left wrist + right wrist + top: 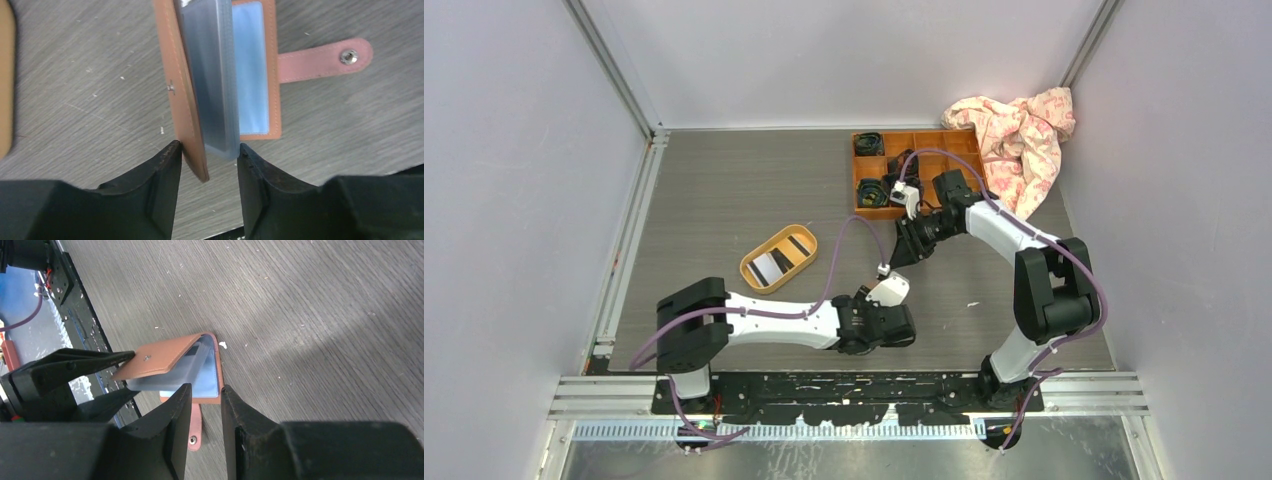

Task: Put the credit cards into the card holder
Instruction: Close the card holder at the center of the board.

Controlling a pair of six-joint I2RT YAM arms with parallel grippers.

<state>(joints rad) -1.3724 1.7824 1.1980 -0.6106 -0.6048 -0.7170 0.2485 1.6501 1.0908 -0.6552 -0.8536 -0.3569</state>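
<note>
Grey table (724, 200) carries the wallet (255, 75), its cover propped up between the left gripper (208, 146) fingers, grip unclear, exposing pockets for the right gripper (206, 387), parted and empty.

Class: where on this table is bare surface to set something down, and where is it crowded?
Free: the far-left stretch between yellow tray, wooden box and left wall. Crowded: the middle, where left gripper and right gripper meet at the card holder; also the far-right corner with cloth.

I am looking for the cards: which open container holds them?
The yellow oval tray, left of centre: white and black-striped cards lie in it. The wooden box holds dark bundles instead.
</note>
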